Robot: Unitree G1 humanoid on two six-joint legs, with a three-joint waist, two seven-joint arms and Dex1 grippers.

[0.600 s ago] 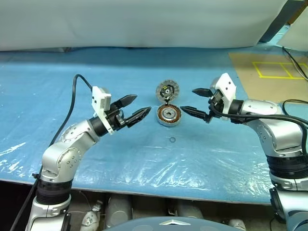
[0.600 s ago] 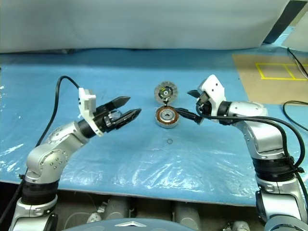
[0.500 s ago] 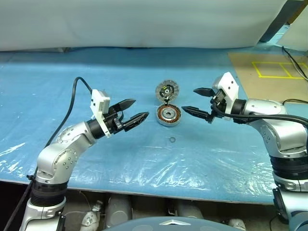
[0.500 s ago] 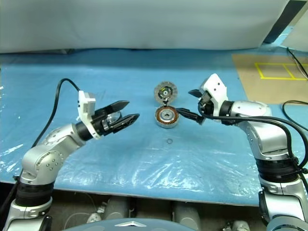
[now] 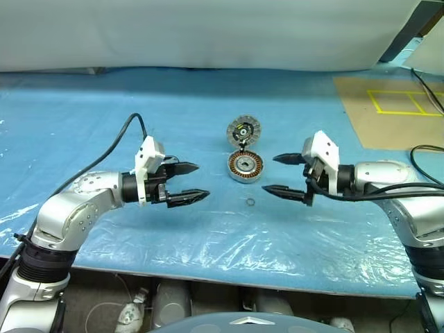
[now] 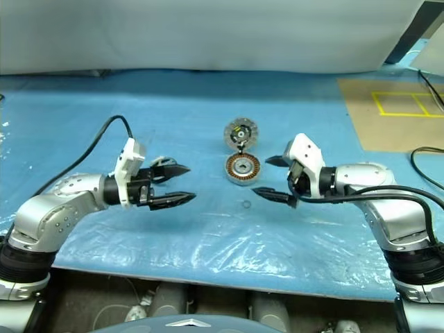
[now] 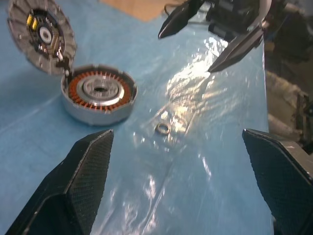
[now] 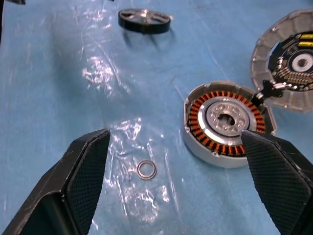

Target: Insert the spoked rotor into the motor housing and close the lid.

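Both arms are drawing back toward the robot and sinking relative to half a second earlier, opening a wider gap around the parts; judged from this, neither insertion nor closing has begun. From the left: the left gripper [image 5: 184, 182] is pointing level toward the centre, fingers spread wide and empty, well apart from the work. Behind it, in the right wrist view, the spoked rotor [image 8: 144, 21] is lying flat on the blue sheet [image 5: 83, 139], untouched. At centre the motor housing [image 5: 245, 167] is sitting open, copper windings exposed, with the lid [image 5: 243, 130] propped up at its far edge. A tiny ring [image 5: 250, 202] is resting just in front. The right gripper [image 5: 286, 175] is angling down and inward, fingers wide, empty.
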